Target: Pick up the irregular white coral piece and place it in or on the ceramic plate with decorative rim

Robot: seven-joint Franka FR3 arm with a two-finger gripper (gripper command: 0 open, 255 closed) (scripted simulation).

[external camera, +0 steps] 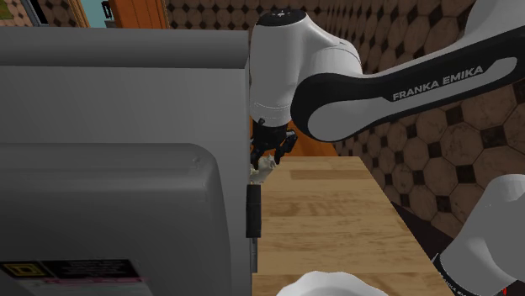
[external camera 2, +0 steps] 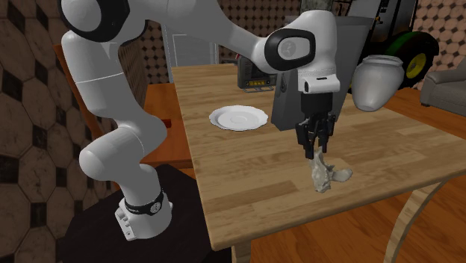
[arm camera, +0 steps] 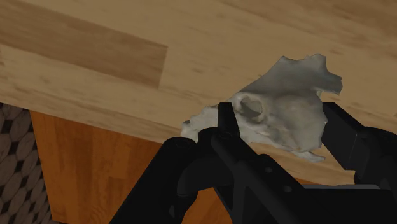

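Over the wooden worktop (external camera 2: 246, 187), lower right of the second exterior view, the fingers (arm camera: 228, 124) are open around the pale, jagged, hollowed coral piece (external camera 2: 322, 173). I'm seeing a grey box (external camera: 118, 151) just left of the gripper (external camera: 266, 155) in the shoulder view.

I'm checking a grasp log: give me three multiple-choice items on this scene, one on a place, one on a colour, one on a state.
1. Where is the plate? A on the wooden table; B in the gripper; C atop the coral piece.
2. The plate's colour? A blue; B white; C red.
3. The coral piece is: A on the plate; B between the open fingers; C loose, far from the gripper.
Answers: 1 A, it rests on the table, apart from the coral piece; 2 B, plain white; 3 B, the fingers are open around it.
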